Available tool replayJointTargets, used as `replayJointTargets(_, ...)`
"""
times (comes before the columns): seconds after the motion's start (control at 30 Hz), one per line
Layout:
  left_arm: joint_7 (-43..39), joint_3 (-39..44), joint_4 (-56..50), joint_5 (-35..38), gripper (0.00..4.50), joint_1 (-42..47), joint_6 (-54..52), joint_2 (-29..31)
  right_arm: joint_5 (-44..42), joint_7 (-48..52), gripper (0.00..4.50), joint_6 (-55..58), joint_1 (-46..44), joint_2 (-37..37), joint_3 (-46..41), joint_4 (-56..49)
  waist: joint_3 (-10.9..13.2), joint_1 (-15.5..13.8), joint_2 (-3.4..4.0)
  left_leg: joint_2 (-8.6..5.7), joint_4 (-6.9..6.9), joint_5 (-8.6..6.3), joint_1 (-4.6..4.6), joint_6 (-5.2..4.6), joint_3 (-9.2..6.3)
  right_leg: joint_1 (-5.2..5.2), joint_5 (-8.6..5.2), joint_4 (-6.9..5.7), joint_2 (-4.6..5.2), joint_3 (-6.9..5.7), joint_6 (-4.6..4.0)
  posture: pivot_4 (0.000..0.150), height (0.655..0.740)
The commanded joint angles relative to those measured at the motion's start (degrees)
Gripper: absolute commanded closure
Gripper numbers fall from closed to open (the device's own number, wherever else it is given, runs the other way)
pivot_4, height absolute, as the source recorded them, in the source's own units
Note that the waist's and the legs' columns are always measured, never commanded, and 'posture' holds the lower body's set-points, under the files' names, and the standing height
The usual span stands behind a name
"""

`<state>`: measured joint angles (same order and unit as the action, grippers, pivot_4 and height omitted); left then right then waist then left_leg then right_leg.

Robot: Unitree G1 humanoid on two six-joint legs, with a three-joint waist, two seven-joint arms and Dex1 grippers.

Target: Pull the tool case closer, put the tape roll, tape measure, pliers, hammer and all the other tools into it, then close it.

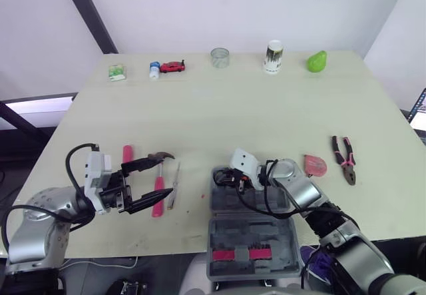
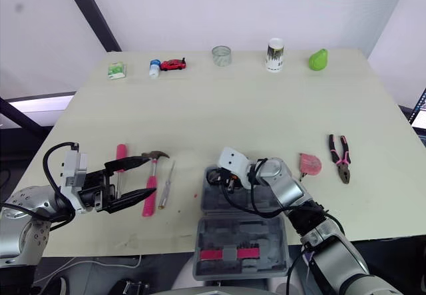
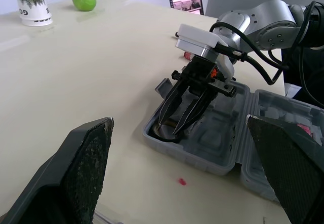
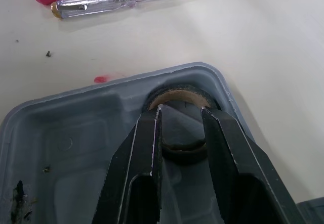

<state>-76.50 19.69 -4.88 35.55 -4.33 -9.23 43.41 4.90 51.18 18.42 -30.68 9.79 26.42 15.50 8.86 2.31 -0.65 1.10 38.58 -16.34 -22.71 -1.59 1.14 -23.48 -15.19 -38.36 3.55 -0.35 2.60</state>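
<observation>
Right pincer [image 4: 180, 112] fingers slightly parted, tips at the dark tape roll [image 4: 185, 153], which sits in the open grey plastic tool case [image 4: 76, 128] corner. Pink-handled hammer [image 1: 159, 178] lies by the open left pincer [image 2: 151, 176], axis pointing away; left arm nearer.

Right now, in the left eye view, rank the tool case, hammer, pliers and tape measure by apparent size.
1. tool case.
2. hammer, partly hidden by the left pincer.
3. pliers, nearly as long but lying farther from the camera, so 2 and 3 are unsure.
4. tape measure.

Tape roll [image 4: 174, 95] in tool case [image 1: 247, 232] corner; hammer [image 1: 160, 177], screwdriver [image 1: 176, 178] left of case; tape measure [image 1: 315, 166], pliers [image 1: 345, 160] right
</observation>
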Motion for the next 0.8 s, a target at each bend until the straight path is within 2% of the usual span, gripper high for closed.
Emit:
replayJointTargets(0.03, -0.4, 0.8, 0.0, 0.2, 0.0, 0.0, 0.9, 0.6, -1.7, -0.5, 3.21, 0.0, 0.6, -0.8, -0.9, -2.3, 0.0, 0.0, -0.01, 0.0, 0.0, 0.0, 0.0, 0.0, 0.0, 0.0, 0.0, 0.0, 0.0, 0.0, 0.0, 0.15, 0.74)
replayJointTargets(0.2, 0.3, 1.3, -0.1, 0.6, 0.0, -0.4, 0.6, 0.2, -7.4, -1.0, 3.21, 0.4, -0.5, -1.8, -6.4, -10.2, 0.0, 0.1, 0.0, 0.01, 0.0, 0.01, -0.03, 0.02, 0.0, -0.03, 0.0, -0.02, 0.0, 0.02, 0.0, 0.15, 0.74)
replayJointTargets(0.4, 3.9, 5.3, 1.2, 2.6, 0.0, -1.2, -0.6, -0.9, -16.6, -3.8, 3.21, 3.7, 4.2, 3.0, -19.5, -23.3, 0.0, -0.7, -0.04, 0.0, 0.02, -0.04, -0.06, -0.07, -0.03, -0.01, 0.0, -0.01, 0.07, -0.03, 0.0, 0.15, 0.74)
replayJointTargets(0.57, 8.0, 11.2, 5.0, 3.8, 0.0, -3.3, -1.5, -2.0, -21.1, -7.7, 3.21, 0.7, 12.8, 11.0, -35.3, -28.1, 0.0, -1.6, -0.04, -0.02, 0.02, -0.08, -0.09, -0.13, -0.02, 0.0, 0.0, 0.07, 0.12, -0.03, 0.0, 0.15, 0.74)
replayJointTargets(0.8, 8.1, 16.6, 14.4, 0.9, 0.0, -8.7, 1.9, -1.3, -22.9, -9.6, 3.21, -4.3, 31.4, 20.2, -53.7, -23.5, 0.0, -1.6, -0.05, 0.0, -0.01, -0.1, -0.04, -0.17, 0.07, 0.02, -0.01, 0.08, 0.02, 0.02, 0.0, 0.15, 0.74)
